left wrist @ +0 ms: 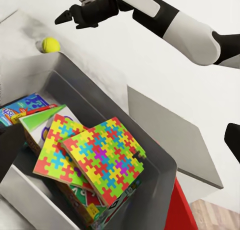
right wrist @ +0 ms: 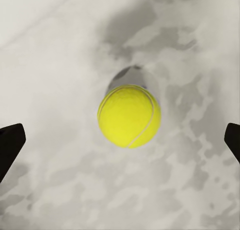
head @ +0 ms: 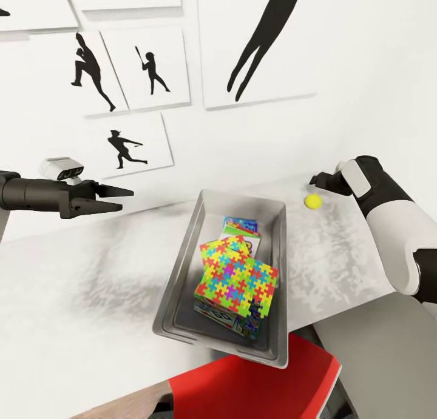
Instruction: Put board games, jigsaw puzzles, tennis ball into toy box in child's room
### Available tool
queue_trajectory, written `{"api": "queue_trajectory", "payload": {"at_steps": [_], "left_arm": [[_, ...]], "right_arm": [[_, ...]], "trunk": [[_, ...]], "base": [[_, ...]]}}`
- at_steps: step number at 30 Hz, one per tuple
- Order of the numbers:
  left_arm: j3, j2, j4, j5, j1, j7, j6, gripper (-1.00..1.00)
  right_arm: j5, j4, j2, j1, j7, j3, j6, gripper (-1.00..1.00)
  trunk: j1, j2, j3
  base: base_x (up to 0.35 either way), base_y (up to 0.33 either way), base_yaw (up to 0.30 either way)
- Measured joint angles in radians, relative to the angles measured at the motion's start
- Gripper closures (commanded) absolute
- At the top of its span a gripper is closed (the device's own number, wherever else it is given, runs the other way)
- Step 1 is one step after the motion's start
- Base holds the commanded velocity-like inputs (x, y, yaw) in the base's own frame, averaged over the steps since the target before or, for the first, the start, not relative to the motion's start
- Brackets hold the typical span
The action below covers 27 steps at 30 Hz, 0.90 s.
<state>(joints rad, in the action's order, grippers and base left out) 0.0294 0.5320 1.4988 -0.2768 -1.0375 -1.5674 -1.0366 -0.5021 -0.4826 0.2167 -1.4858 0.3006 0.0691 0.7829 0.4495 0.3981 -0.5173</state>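
The grey toy box [head: 182, 267] [left wrist: 165, 165] stands on the marbled table [head: 79, 285]. Inside it two bright jigsaw puzzles [head: 237, 273] [left wrist: 100, 157] lie stacked over printed board games [head: 240, 227] [left wrist: 24, 108], and another game box [head: 233, 323] pokes out underneath. To the right of the box, the yellow tennis ball [head: 313, 201] [left wrist: 50, 44] [right wrist: 129, 116] rests on the table. My right gripper [head: 315, 180] [left wrist: 72, 9] hovers open just above it, with the ball centred between its fingertips [right wrist: 10, 145]. At the left, my left gripper [head: 124, 198] hangs open and empty above the table.
A red chair [head: 249, 379] sits under the table's near edge below the toy box. A grey slab [head: 382, 358] [left wrist: 170, 135] lies lower at the right. Black silhouette pictures [head: 121, 146] hang on the white wall close behind the table.
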Motion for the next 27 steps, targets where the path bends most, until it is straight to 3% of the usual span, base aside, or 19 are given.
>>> {"api": "queue_trajectory", "payload": {"at_steps": [27], "left_arm": [[-0.001, 0.004, 0.000, -0.002, -0.002, 0.000, 0.000, -1.00]], "right_arm": [[0.000, 0.000, -0.001, -0.039, 0.000, 0.000, 0.003, -1.00]], "trunk": [[0.000, 0.000, -0.045]], "base": [[0.000, 0.000, 0.000]]}}
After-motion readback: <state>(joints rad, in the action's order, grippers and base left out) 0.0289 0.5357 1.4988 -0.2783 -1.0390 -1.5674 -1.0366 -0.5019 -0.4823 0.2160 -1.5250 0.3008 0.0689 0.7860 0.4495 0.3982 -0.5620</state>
